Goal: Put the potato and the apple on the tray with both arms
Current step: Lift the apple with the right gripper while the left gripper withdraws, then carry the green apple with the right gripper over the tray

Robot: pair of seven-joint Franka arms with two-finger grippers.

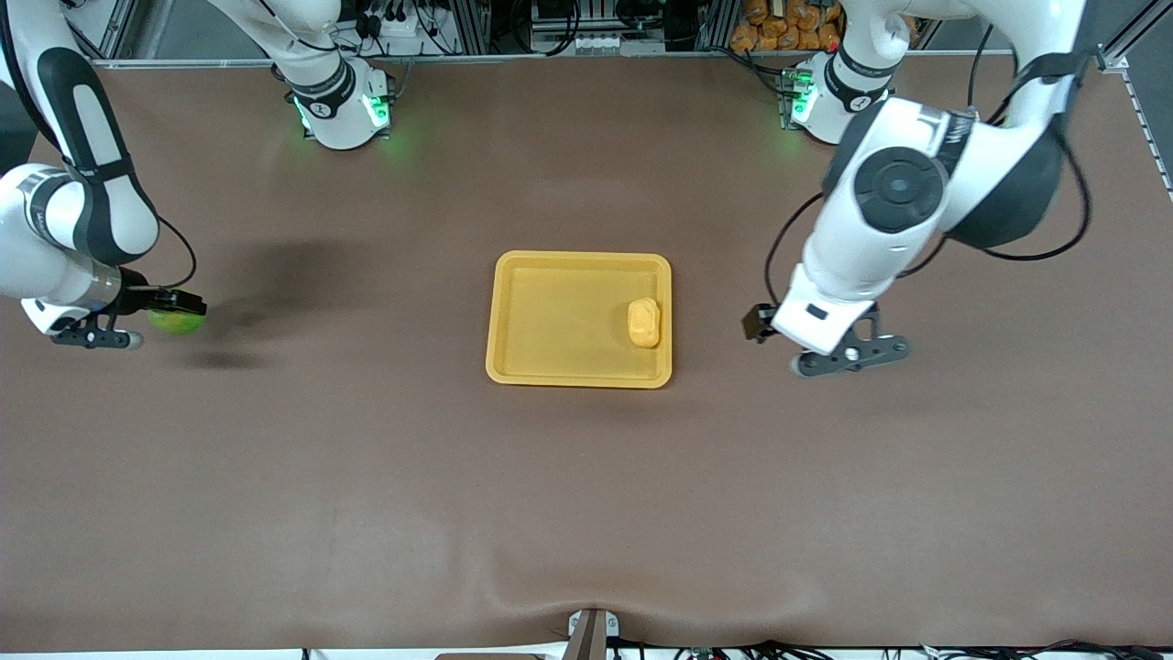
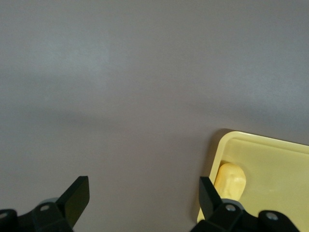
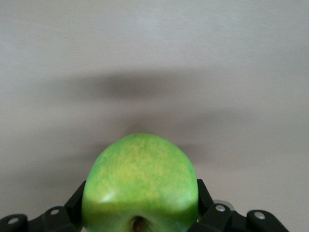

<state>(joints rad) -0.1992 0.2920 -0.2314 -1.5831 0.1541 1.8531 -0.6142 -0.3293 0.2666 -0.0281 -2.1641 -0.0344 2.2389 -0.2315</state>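
The yellow-orange tray (image 1: 531, 316) lies mid-table. The potato (image 1: 644, 323) rests in it, against the rim toward the left arm's end; the left wrist view shows the tray's corner (image 2: 275, 164) and the potato (image 2: 231, 180). My left gripper (image 1: 761, 323) hangs open and empty over bare table just beside that rim, its jaws (image 2: 142, 193) spread wide. At the right arm's end of the table, my right gripper (image 1: 179, 307) is shut on the green apple (image 1: 176, 321). The apple (image 3: 140, 179) sits between both fingers (image 3: 140, 200), raised a little above the table, with its shadow apart from it.
The brown table cover (image 1: 586, 504) has a shallow fold near the front camera's edge. A small camera mount (image 1: 591, 632) stands at that edge. Both lit arm bases (image 1: 344, 110) and cabling line the edge farthest from the front camera.
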